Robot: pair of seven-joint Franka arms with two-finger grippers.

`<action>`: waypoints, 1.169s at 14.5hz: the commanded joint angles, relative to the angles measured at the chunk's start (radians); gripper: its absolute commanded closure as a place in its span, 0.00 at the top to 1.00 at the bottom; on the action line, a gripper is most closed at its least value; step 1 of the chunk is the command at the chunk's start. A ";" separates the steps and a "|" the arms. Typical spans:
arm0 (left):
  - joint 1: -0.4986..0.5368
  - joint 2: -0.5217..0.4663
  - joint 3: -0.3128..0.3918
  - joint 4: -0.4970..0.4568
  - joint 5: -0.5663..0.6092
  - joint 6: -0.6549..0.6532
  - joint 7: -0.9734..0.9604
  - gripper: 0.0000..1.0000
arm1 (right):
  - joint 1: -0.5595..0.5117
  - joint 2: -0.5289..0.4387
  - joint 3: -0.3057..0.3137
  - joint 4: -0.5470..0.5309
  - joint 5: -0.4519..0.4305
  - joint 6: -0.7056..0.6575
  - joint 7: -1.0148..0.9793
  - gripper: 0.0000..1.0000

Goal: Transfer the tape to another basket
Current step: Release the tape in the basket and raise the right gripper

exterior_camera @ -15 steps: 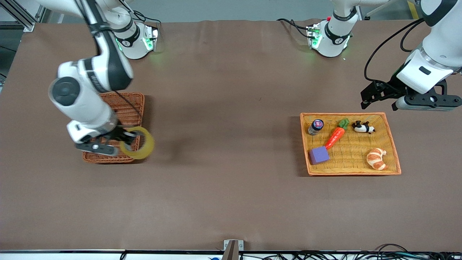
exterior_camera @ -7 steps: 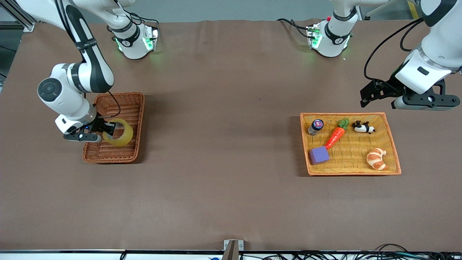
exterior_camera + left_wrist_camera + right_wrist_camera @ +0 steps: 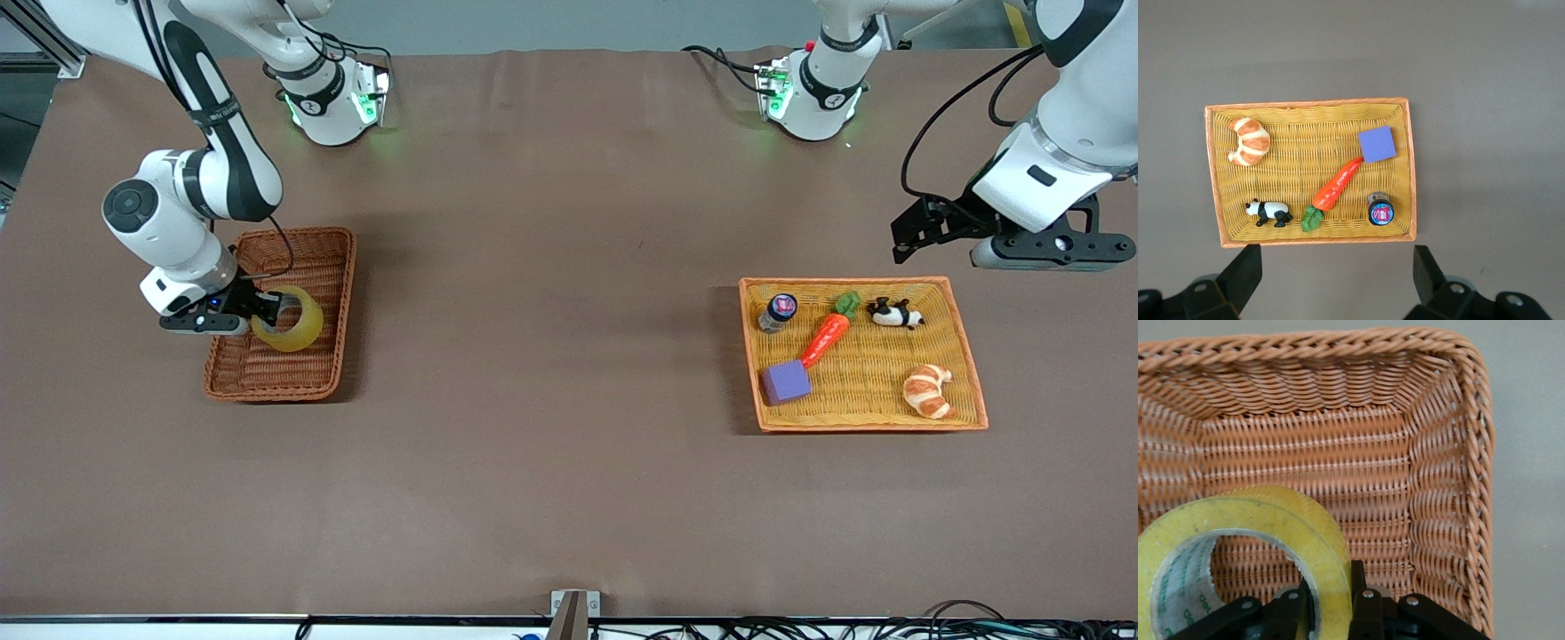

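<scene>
The yellowish tape roll [image 3: 291, 325] hangs in my right gripper [image 3: 263, 313], which is shut on its wall, one finger inside the ring and one outside. It is held low inside the reddish-brown wicker basket [image 3: 322, 373] at the right arm's end of the table. In the right wrist view the tape [image 3: 1281, 523] is close above the basket's woven floor [image 3: 1338, 453], with my right gripper [image 3: 1331, 603] pinching it. My left gripper [image 3: 933, 244] is open and empty, up in the air by the yellow tray's rim, shown in the left wrist view [image 3: 1335, 277].
The yellow-orange woven tray [image 3: 965, 356] at the left arm's end holds a croissant [image 3: 926, 391], a purple cube [image 3: 786, 382], a carrot [image 3: 829, 333], a small jar [image 3: 778, 312] and a panda toy [image 3: 894, 313]. Both arm bases stand along the table's back edge.
My right gripper has carried the tape from over the basket's front corner down into the basket. Over the last half second it shifted only slightly. The left arm barely moved.
</scene>
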 commanded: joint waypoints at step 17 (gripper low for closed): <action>0.005 0.020 -0.001 0.050 0.015 -0.016 0.017 1.00 | -0.001 -0.180 0.031 0.211 -0.007 -0.430 0.003 1.00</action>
